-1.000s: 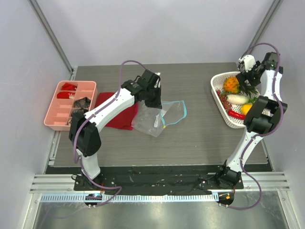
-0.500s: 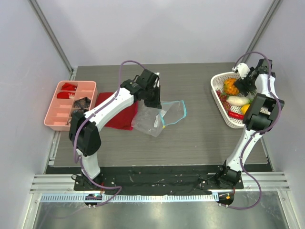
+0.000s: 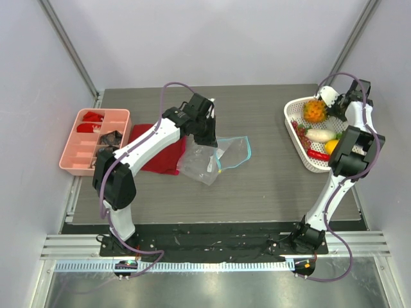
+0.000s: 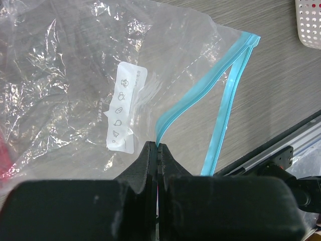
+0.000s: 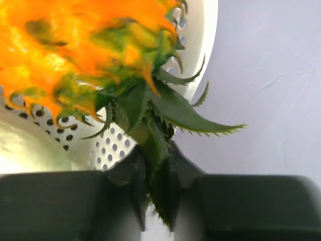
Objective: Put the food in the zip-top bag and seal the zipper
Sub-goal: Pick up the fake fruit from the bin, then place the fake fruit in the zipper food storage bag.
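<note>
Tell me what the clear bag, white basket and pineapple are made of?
The bag looks like thin glossy plastic film: it crinkles and glints. The basket seems rigid matte plastic, punched with round holes. The pineapple looks moulded plastic or rubber, going by its waxy leaves.

The clear crinkly plastic zip-top bag (image 4: 65,75) carries a white rectangular printed label (image 4: 124,108) with a column of small grey outline pictograms. No words, brand names or numbers can be read anywhere.
</note>
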